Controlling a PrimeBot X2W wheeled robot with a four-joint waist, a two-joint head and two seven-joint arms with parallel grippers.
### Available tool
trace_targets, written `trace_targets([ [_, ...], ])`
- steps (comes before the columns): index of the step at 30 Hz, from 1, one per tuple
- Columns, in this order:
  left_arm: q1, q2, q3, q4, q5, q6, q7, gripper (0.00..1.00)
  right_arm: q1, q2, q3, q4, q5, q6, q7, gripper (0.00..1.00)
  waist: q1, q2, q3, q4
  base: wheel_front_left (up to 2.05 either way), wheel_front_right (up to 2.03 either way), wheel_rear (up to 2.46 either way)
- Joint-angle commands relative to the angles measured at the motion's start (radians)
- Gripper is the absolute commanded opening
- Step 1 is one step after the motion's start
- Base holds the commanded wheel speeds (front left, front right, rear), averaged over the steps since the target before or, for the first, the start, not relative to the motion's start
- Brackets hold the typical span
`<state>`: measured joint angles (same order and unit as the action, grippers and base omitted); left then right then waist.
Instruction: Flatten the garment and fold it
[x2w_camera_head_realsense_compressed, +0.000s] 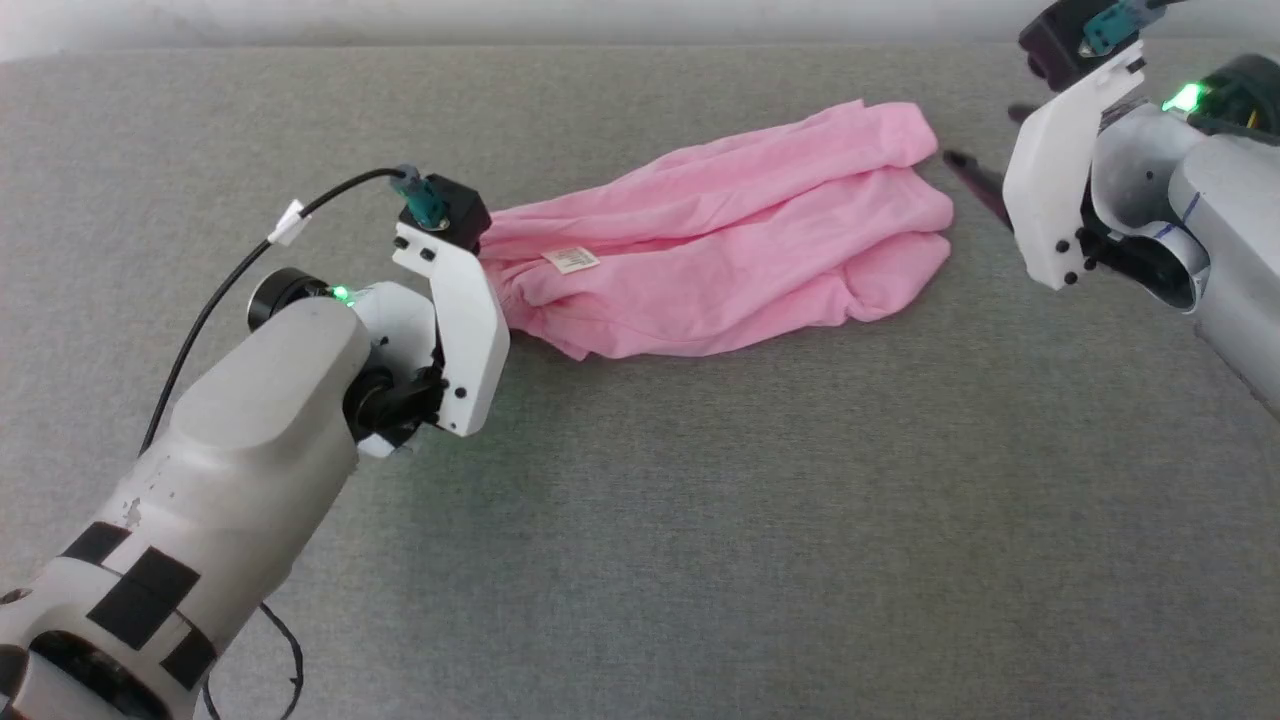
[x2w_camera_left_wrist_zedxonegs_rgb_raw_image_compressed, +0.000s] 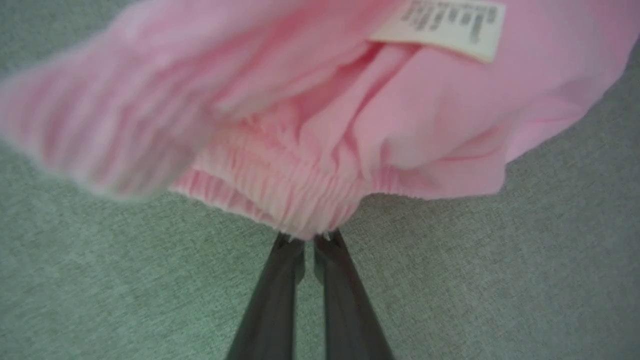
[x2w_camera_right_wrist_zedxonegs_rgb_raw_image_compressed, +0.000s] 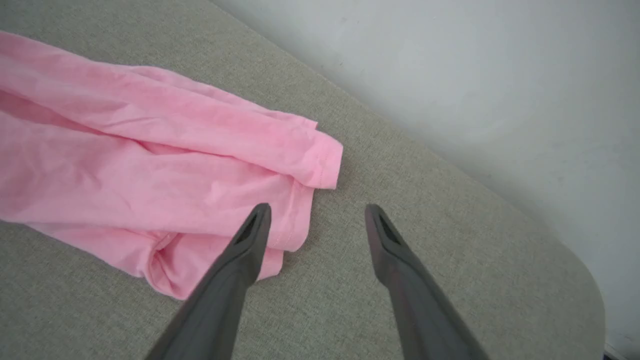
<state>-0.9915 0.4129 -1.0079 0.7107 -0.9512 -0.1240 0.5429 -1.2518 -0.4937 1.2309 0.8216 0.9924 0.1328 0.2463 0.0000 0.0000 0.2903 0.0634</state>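
Observation:
The light-pink garment (x2w_camera_head_realsense_compressed: 720, 250) lies bunched and wrinkled across the far middle of the grey surface, its white care label (x2w_camera_head_realsense_compressed: 571, 260) facing up near its left end. In the left wrist view my left gripper (x2w_camera_left_wrist_zedxonegs_rgb_raw_image_compressed: 310, 237) is shut on the gathered elastic edge of the garment (x2w_camera_left_wrist_zedxonegs_rgb_raw_image_compressed: 350, 125), just below the label (x2w_camera_left_wrist_zedxonegs_rgb_raw_image_compressed: 440, 27). My right gripper (x2w_camera_right_wrist_zedxonegs_rgb_raw_image_compressed: 317, 210) hovers open at the garment's other end (x2w_camera_right_wrist_zedxonegs_rgb_raw_image_compressed: 150, 175), one finger over the hem, nothing between the fingers. In the head view the right gripper (x2w_camera_head_realsense_compressed: 980, 135) sits just right of the cloth.
A grey fabric-covered surface (x2w_camera_head_realsense_compressed: 700, 500) stretches wide in front of the garment. A pale wall (x2w_camera_right_wrist_zedxonegs_rgb_raw_image_compressed: 475, 75) runs behind its far edge, with a rounded corner at the right. A black cable (x2w_camera_head_realsense_compressed: 250, 260) loops off my left wrist.

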Motion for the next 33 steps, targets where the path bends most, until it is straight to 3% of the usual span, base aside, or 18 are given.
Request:
trace_targets([
  [1,-0.014,0.005,-0.004,-0.005,-0.007,-0.006,-0.008,0.0,-0.011,0.0,0.004,-0.005,0.011,-0.002,0.012,1.0,0.0,0.0,0.012,0.016,0.0,0.0,0.0],
  [8,-0.064,0.016,-0.038,-0.074,-0.023,-0.007,-0.052,0.0,-0.055,-0.024,0.024,0.002,0.077,-0.002,0.216,1.0,0.0,0.0,0.085,0.066,0.0,0.0,0.0],
  [16,-0.118,0.006,-0.068,-0.104,-0.03,-0.007,-0.103,0.0,-0.051,-0.004,0.017,0.093,0.106,-0.002,0.252,1.0,0.0,0.0,0.164,0.113,0.0,0.0,0.0],
  [26,-0.136,0.012,-0.112,-0.09,-0.044,-0.007,-0.14,0.0,0.066,0.019,0.038,0.05,0.127,-0.002,0.284,0.99,0.0,0.0,0.179,0.115,0.0,0.0,0.0],
  [27,-0.136,0.013,-0.114,-0.087,-0.047,-0.007,-0.145,0.0,0.068,0.016,0.039,0.047,0.127,-0.002,0.283,0.26,0.0,0.0,0.179,0.114,0.0,0.0,0.0],
  [28,-0.135,0.013,-0.116,-0.084,-0.05,-0.007,-0.148,0.0,0.068,0.013,0.04,0.043,0.127,-0.002,0.283,0.0,0.0,0.0,0.178,0.113,0.0,0.0,0.0],
  [33,-0.121,0.026,-0.122,-0.06,-0.072,-0.007,-0.173,0.0,0.055,-0.001,0.042,0.04,0.118,-0.002,0.251,0.0,0.0,0.0,0.156,0.094,0.0,0.0,0.0],
])
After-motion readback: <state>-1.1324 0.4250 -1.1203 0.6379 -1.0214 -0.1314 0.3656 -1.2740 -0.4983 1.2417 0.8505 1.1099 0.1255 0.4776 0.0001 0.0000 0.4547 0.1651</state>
